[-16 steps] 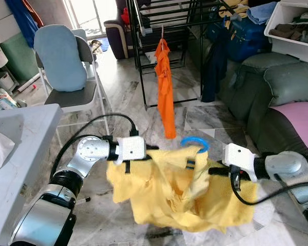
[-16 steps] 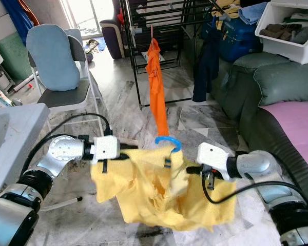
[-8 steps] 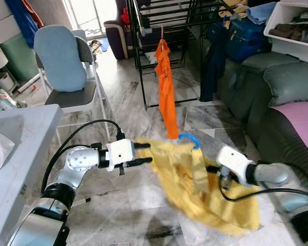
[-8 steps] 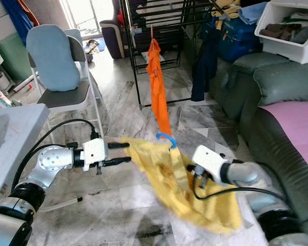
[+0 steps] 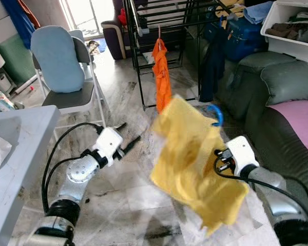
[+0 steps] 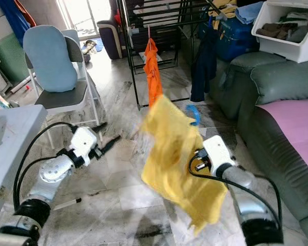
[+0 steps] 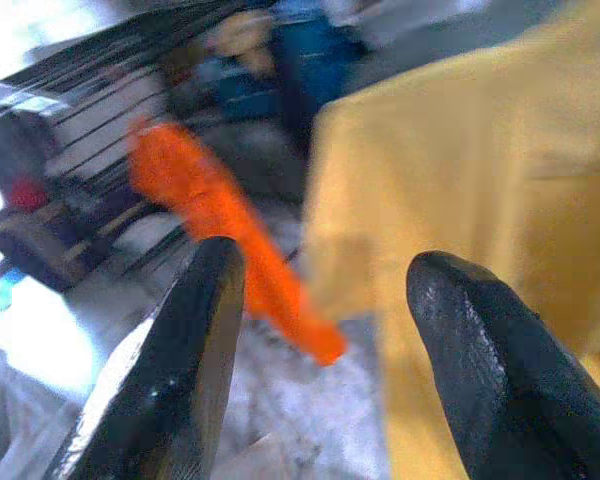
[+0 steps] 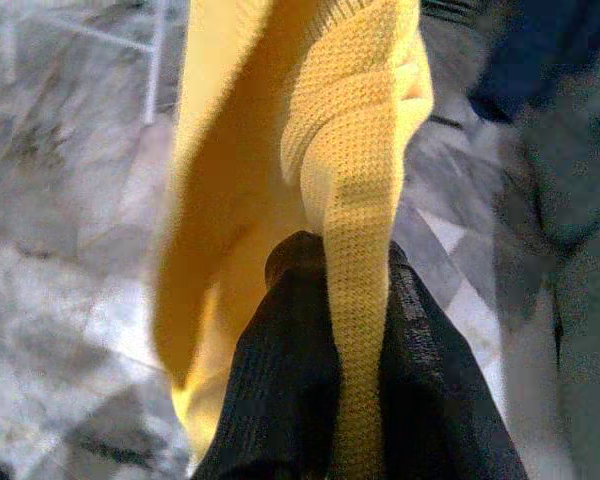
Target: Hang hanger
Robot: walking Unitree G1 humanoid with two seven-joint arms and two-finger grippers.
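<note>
A yellow garment hangs on a blue hanger whose hook sticks up at its top right. In the right wrist view my right gripper is shut on a fold of the yellow knit; its black fingers show on either side of the fold. The garment is held up in the air, in front of the black drying rack and beside an orange garment hanging from it. My left gripper is open and empty, low to the left, apart from the cloth.
A folding chair with a blue cushion stands at the left, with a grey table nearer. A green sofa and a white bin lie to the right. A dark blue garment hangs by the rack.
My left gripper let go of the yellow garment and drew back left. My right gripper moved the garment and hanger a short way, at about the same height.
</note>
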